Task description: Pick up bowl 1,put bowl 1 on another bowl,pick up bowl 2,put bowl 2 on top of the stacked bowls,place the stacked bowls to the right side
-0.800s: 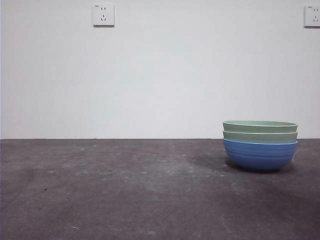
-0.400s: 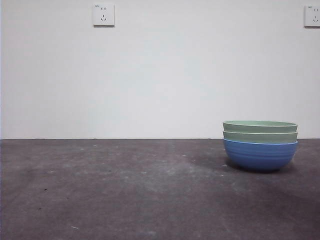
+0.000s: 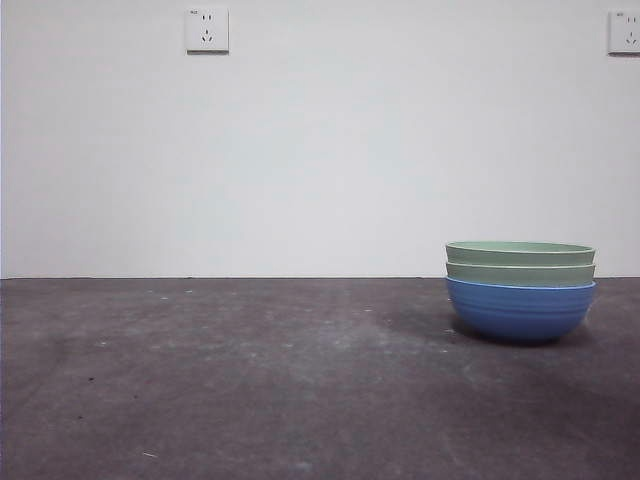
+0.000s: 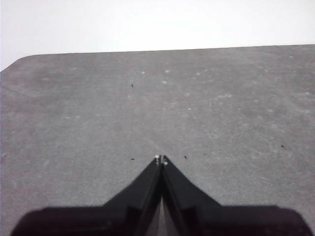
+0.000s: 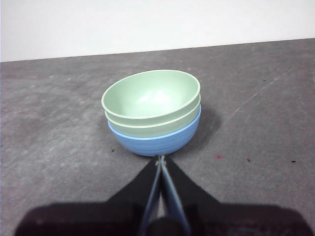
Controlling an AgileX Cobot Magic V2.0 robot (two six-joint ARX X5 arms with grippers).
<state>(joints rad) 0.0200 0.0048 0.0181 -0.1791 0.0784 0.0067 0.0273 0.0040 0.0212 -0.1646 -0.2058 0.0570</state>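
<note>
Right hand (image 5: 161, 158), jaws together, faces the stacked bowls (image 5: 153, 115).

A blue ribbed bowl (image 3: 519, 310) with a pale rim is topped by two sage-green bowls (image 3: 520, 262). The table (image 3: 250, 380) is mottled dark grey, the wall (image 3: 320, 150) white, and both grippers' jaws black.

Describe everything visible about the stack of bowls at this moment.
The stacked bowls are three round bowls of like size, nested upright: a blue ribbed bowl as base, with two sage-green bowls above it showing pale rims. They look like matte plastic or ceramic, and the top one is empty. The stack stands on the dark grey table, toward its right side. Nothing grips it; the right gripper, jaws shut, is just short of the blue base.
</note>
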